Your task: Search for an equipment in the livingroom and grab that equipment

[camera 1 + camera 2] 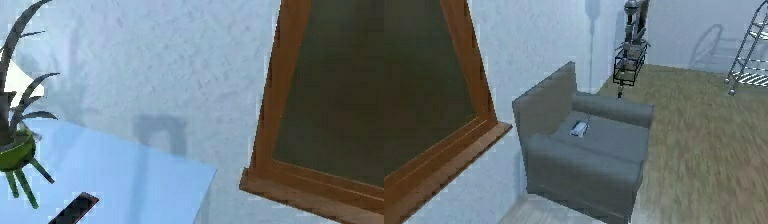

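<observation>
Pale blue tabletop (130, 170) takes the lower left of the forward view, against a rough white wall (160, 60). A spiky plant (22, 95) in a green pot (15, 152) stands at the left edge. At the bottom edge, just right of the pot, lies a dark flat slab (75, 208), cut off by the frame. Its long axis runs from lower left to upper right. A wooden window frame (268, 110) fills the right side.

In the arm side view, a grey armchair (599, 165) sits in the middle on a wood floor (704, 150), and the same wooden frame (469, 70) is at the left. On the seat lies a small pale thing (579, 127), too small to name, with its length slanting slightly up to the right. A dark wiry stand (628, 62) is in the upper middle by the wall, and a metal rack (749, 50) is at the upper right.

I judge either the slab or the pale thing could be the equipment. I cannot tell the gripper's state, nor which way either thing lies from it. The seat's thing, central in the arm side view, looks the likelier reach.
</observation>
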